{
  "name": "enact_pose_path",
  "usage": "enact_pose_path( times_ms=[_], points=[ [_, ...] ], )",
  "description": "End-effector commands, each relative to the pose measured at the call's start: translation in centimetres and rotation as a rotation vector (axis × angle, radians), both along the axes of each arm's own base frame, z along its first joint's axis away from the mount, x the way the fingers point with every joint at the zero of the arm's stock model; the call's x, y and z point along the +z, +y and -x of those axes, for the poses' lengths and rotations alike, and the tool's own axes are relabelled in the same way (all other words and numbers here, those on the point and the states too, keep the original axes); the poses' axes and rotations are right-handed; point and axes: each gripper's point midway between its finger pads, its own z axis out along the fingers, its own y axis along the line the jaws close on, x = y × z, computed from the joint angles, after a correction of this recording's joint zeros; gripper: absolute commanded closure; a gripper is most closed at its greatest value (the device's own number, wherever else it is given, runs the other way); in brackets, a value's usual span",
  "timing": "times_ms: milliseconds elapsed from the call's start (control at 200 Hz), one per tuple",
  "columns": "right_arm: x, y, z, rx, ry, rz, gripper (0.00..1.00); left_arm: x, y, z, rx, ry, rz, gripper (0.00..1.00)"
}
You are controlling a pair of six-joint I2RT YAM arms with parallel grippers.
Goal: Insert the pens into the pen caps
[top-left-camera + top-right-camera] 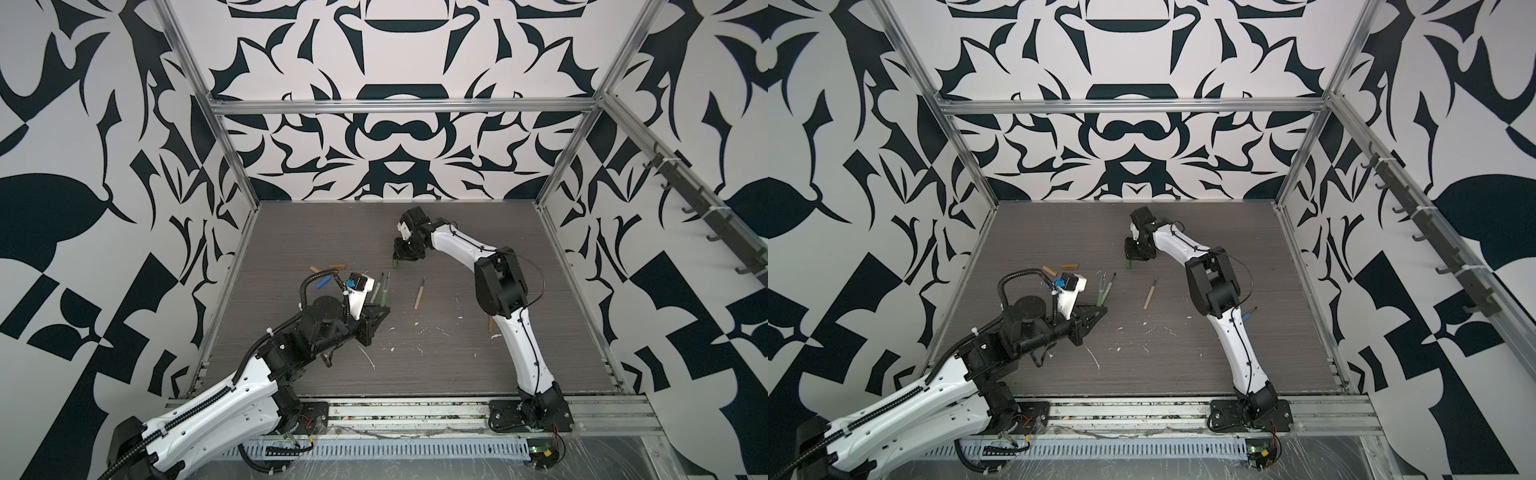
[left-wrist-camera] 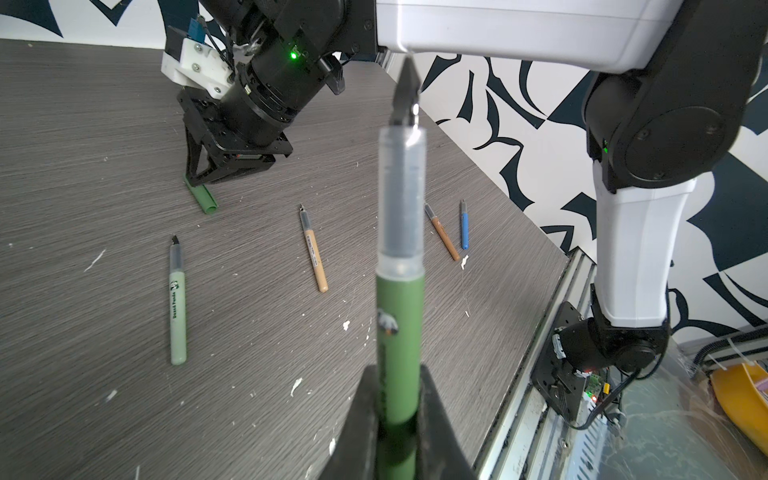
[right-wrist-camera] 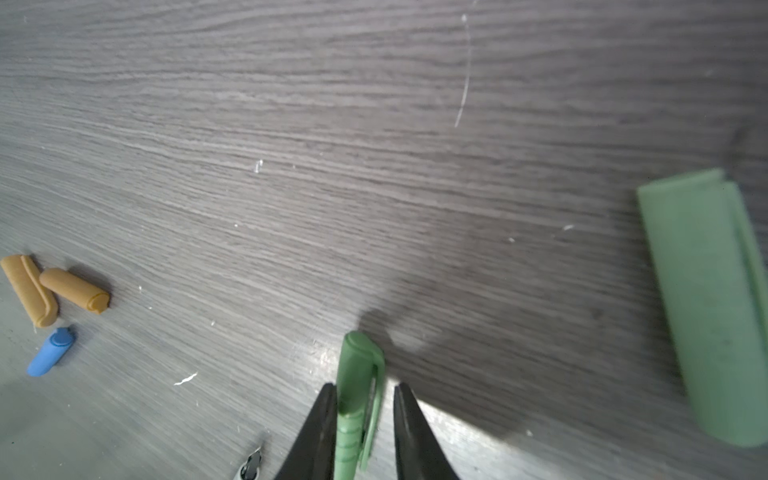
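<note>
Grey wood-grain table (image 1: 457,365), scattered with white flecks (image 1: 368,357), inside walls with a bold black-and-white pattern.

Near the centre of both top views, the left gripper (image 2: 399,374) is clamped on a dark green pen (image 2: 400,324). The pen's long axis runs straight out from between the fingers. Its dark pointed tip faces away from the gripper, toward the white right arm (image 2: 640,232), which fills the background behind it. The pen's rear end is hidden inside the grip.

Just above centre frame in a top view, the right gripper (image 3: 365,388) reaches down to the table. Its fingers are set narrow on either side of a green cap (image 3: 357,374). A sliver of table shows between the cap and one finger, so it is not pinched. The cap lies flat along the fingers, and its far, rounded end shows beyond their tips.

A blurred pale green cap (image 3: 706,299) lies nearby, cut off at the frame edge. A tan cap (image 3: 27,289), an orange-brown cap (image 3: 75,289) and a blue cap (image 3: 52,351) are clustered well apart from it.

Four pens lie loose on the table: pale green (image 2: 178,307), tan (image 2: 314,253), orange-brown (image 2: 442,232) and blue (image 2: 464,226). All point roughly the same way. In both top views the right arm partly covers the last two. The two green pens there appear as thin sticks side by side, too alike to tell apart.
</note>
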Motion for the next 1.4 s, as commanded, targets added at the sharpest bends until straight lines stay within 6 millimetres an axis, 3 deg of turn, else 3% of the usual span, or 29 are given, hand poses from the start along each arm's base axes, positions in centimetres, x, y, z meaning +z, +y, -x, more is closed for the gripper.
enact_pose_path(
  times_ms=[0, 225, 440, 580, 695, 960, 1070, 1280, 1395],
  points=[
    [1.6, 0.7, -0.5, 0.004, -0.025, -0.017, 0.73, 2.1, -0.2, 0.0, -0.007, -0.031, 0.048, 0.96],
    [0.2, 0.9, 0.0, 0.012, -0.015, 0.049, 0.74, 2.1, 0.0, 0.1, -0.006, -0.032, 0.049, 0.96],
    [0.2, 1.1, 0.6, 0.023, -0.038, 0.120, 0.76, 2.0, 0.3, 0.2, -0.001, -0.034, 0.049, 0.96],
    [1.9, 1.5, 1.2, 0.061, -0.076, 0.133, 0.74, 1.9, 0.3, 0.3, -0.001, -0.033, 0.050, 0.97],
    [2.4, 0.8, 1.7, 0.076, -0.097, 0.156, 0.79, 1.9, 0.4, 0.3, -0.001, -0.033, 0.050, 0.97],
    [1.9, -0.9, 3.7, 0.103, -0.081, 0.195, 0.80, 1.9, 0.2, 0.2, -0.003, -0.034, 0.055, 0.97],
    [1.9, -1.9, 5.3, 0.113, -0.065, 0.212, 0.80, 1.9, 0.2, 0.3, -0.006, -0.032, 0.056, 0.97],
    [3.0, -1.8, 8.1, 0.154, -0.034, 0.131, 0.66, 1.8, 0.2, 0.1, 0.003, -0.032, 0.057, 0.97],
    [3.9, -2.3, 8.5, 0.168, -0.047, 0.134, 0.64, 2.1, 0.0, 0.0, -0.002, -0.036, 0.057, 0.97]
  ],
)
